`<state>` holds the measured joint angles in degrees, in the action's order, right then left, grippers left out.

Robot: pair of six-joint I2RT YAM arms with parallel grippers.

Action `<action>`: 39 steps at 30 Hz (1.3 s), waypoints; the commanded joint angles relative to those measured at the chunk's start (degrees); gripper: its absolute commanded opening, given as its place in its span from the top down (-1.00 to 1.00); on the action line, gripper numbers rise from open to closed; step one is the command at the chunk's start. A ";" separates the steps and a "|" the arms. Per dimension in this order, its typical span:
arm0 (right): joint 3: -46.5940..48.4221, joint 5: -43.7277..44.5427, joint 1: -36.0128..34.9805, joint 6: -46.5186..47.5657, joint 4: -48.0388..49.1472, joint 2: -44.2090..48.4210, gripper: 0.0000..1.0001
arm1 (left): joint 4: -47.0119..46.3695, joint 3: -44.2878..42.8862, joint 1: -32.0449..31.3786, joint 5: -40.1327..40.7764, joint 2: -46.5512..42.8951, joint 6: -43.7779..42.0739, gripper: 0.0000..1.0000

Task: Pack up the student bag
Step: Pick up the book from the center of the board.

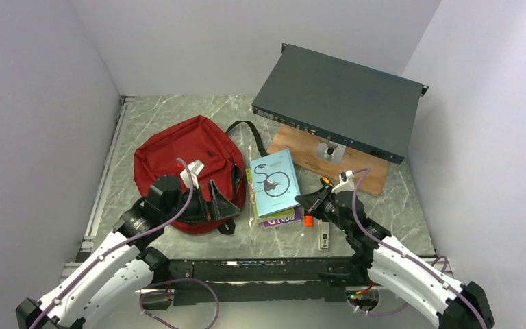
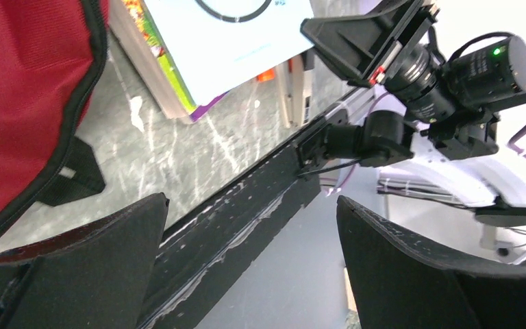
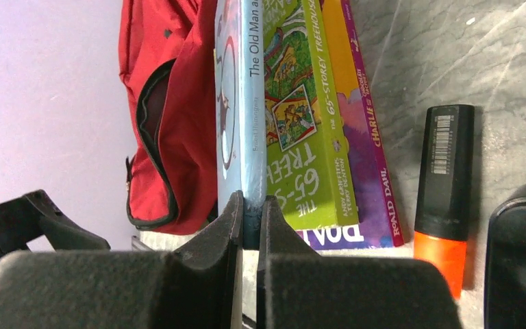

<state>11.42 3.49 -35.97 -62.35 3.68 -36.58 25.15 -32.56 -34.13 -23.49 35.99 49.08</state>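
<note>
One bag [image 1: 181, 157]: dark red soft fabric, with black zip trim and black straps. It lies slack and flat on the grey marbled tabletop [image 1: 390, 219], left of centre. My right wrist view shows a black-edged zip opening gaping on the side that faces the books.

Three books, stacked just right of the bag:
- The blue book [image 1: 275, 179] is on top, pale, with a black line drawing on its cover.
- The green book [image 3: 301, 123] lies under it.
- The purple book [image 3: 373, 137] is at the bottom.

One marker [image 3: 445, 178]: black body, orange cap, lying on the tabletop just beside the stack on its right.

One box [image 1: 339, 99]: flat, dark teal metal, at the far right. Its near edge sits over a wooden board [image 1: 315, 159].

Two arms, mine:
- **Left arm:** It reaches forward from the near left corner, with the wrist over the bag's near right part. The left tool [image 1: 218, 200] has its fingers wide apart and nothing between them. From its own camera the fingers frame the tabletop's near edge, with the bag's trim at the left. Whether a finger touches the fabric, I cannot tell.
- **Right arm:** It reaches forward and inward from the near right corner, with the wrist low over the tabletop. The right tool [image 3: 250, 205] is clamped on the right edge of the blue book, at its near corner, one pad on each face. Whether that edge is raised off the green book, I cannot tell.
</note>
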 commanded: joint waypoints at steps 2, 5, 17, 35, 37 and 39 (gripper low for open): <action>6.24 -4.03 0.28 1.83 -11.24 3.41 1.00 | -12.36 0.87 -0.39 -2.30 2.72 6.61 -0.99; 7.21 -10.01 0.28 -3.47 -8.02 4.33 1.00 | -17.67 2.95 -0.50 -0.70 4.02 11.22 -0.99; 8.37 -18.10 0.28 -18.77 9.58 3.51 1.00 | -21.27 10.38 -0.50 10.80 -4.03 25.63 -0.99; 11.32 -15.55 0.28 -19.66 8.69 7.91 1.00 | -46.27 14.10 -0.50 -1.07 7.57 32.63 -0.98; 12.01 -16.99 0.28 -19.68 9.92 6.58 1.00 | -50.93 13.85 -0.58 -1.69 10.05 32.83 -0.93; 12.72 -17.97 0.29 -19.23 10.51 5.28 1.00 | -56.27 15.13 -0.59 -0.32 10.18 33.58 -0.80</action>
<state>19.44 -11.14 -35.62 -79.83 2.92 -30.24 -15.29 -17.15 -34.39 -21.93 45.39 81.93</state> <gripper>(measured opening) 0.056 0.952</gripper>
